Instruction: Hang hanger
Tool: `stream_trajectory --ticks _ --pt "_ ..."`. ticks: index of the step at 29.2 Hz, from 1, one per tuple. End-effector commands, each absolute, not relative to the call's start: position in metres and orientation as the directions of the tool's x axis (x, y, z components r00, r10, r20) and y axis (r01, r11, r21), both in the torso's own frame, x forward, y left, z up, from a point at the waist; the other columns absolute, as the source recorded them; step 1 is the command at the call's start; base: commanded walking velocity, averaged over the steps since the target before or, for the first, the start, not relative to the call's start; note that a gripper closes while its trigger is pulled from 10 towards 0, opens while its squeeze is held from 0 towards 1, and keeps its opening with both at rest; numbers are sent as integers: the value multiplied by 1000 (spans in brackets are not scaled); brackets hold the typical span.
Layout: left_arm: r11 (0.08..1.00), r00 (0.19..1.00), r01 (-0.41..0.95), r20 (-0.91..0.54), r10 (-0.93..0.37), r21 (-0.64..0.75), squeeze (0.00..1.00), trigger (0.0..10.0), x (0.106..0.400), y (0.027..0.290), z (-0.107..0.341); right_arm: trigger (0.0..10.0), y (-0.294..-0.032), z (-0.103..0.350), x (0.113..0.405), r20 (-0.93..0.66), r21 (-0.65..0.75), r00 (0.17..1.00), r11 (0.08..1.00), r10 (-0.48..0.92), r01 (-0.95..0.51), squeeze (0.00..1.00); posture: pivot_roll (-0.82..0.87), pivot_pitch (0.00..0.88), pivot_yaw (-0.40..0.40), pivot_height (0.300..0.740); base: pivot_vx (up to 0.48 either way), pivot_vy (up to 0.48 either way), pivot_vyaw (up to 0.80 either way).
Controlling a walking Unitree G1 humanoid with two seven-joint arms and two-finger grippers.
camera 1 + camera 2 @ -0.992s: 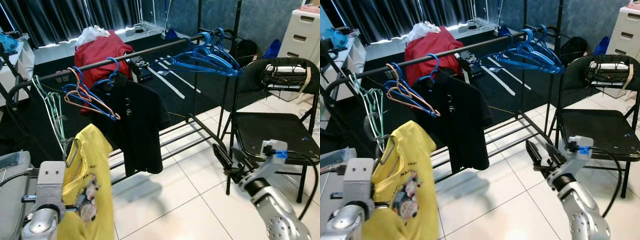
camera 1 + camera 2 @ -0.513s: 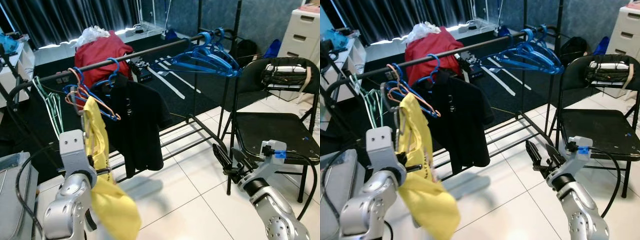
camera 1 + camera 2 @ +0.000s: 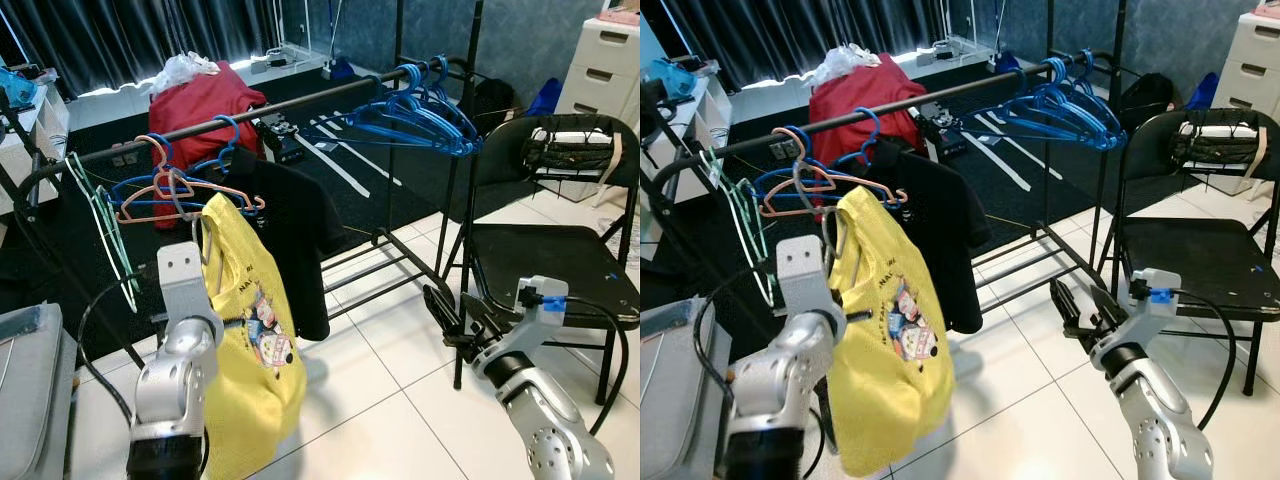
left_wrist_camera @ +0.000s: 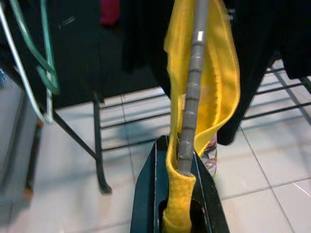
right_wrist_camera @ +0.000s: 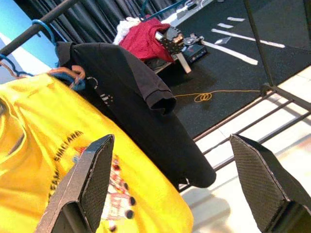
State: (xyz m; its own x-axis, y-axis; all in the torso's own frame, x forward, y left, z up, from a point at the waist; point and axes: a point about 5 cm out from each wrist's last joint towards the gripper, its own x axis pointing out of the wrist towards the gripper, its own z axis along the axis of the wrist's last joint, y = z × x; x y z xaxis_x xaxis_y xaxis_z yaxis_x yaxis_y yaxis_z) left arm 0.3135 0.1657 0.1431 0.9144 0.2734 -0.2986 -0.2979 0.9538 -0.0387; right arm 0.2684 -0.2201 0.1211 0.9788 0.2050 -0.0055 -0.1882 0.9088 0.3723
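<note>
Left gripper (image 4: 181, 165) clamps the grey hanger (image 4: 190, 97) carrying a yellow shirt (image 3: 250, 330) just below the clothes rail (image 3: 290, 105) — right gripper (image 3: 448, 318), fingers spread and empty, hovers beside the rail's base.

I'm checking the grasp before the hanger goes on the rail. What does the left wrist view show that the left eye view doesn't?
Left wrist view alone: the left gripper closed on the grey hanger, yellow fabric pinched in with it. Left eye view alone: the rail, blue hangers, chair and the open right gripper, held apart from the clothes. Both: the yellow T-shirt, the black shirt and the green hangers.
</note>
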Motion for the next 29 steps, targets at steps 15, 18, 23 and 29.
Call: stream_trajectory --ticks 15,18,23,29 --pt "897 840 -384 -320 438 220 0 10000 283 214 114 10000 -218 113 266 -34 372 976 909 214 -187 0 -126 0 129 740 0 0 376" --pt "898 834 -396 -335 439 191 0 10000 282 214 114 10000 -217 113 266 -37 359 975 914 218 -191 0 -127 0 129 740 0 0 0" --pt "906 840 -391 -340 423 163 0 10000 282 210 115 10000 -217 113 267 -42 348 974 917 221 -193 0 -128 0 128 740 0 0 460" --pt "943 883 -325 -333 330 74 0 10000 281 186 114 10000 -215 112 268 -46 337 972 920 230 -202 0 -134 0 127 740 0 0 728"
